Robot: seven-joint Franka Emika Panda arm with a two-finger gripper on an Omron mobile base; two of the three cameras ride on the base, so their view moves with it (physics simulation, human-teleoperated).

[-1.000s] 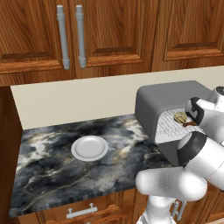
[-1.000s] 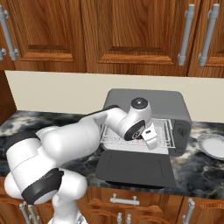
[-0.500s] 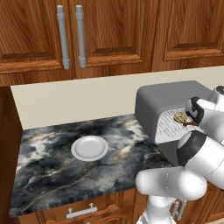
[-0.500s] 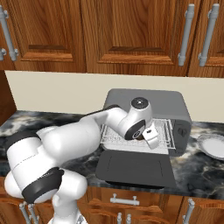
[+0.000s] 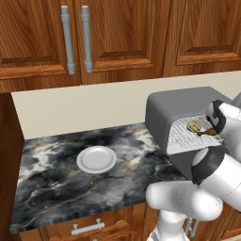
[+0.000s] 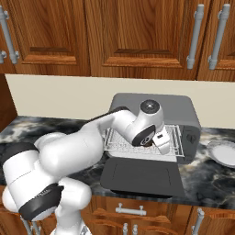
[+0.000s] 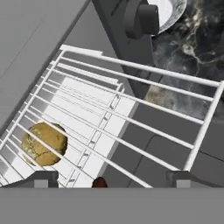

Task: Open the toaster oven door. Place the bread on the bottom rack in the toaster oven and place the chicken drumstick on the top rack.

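Observation:
The toaster oven [image 6: 183, 106] stands with its door [image 6: 142, 176] folded flat down on the counter. From the left my arm reaches into its mouth, the gripper [image 6: 163, 143] just over the pulled-out top rack [image 6: 120, 137]. The hand view has my gripper [image 7: 111, 178] open, fingertips wide apart above the top rack [image 7: 144, 83]. Between them, at the bottom edge, pokes a small dark brown bit of the chicken drumstick [image 7: 99, 182]. The bread [image 7: 43, 143] lies below, on the bottom rack [image 7: 87, 94], seen through the upper wires. The left base view shows bread [image 5: 193, 125] and drumstick [image 5: 207, 133] side by side.
A white plate [image 5: 96, 159] sits mid-counter, left of the oven [image 5: 174, 103], with dark marble around it. Wooden cabinets [image 6: 137, 36] hang above. The oven's knob [image 7: 140, 19] juts out at the top of the hand view.
The jaws have spread from nearly shut to wide open, letting go of the drumstick. The arm has shifted a little; the oven has stayed where it was.

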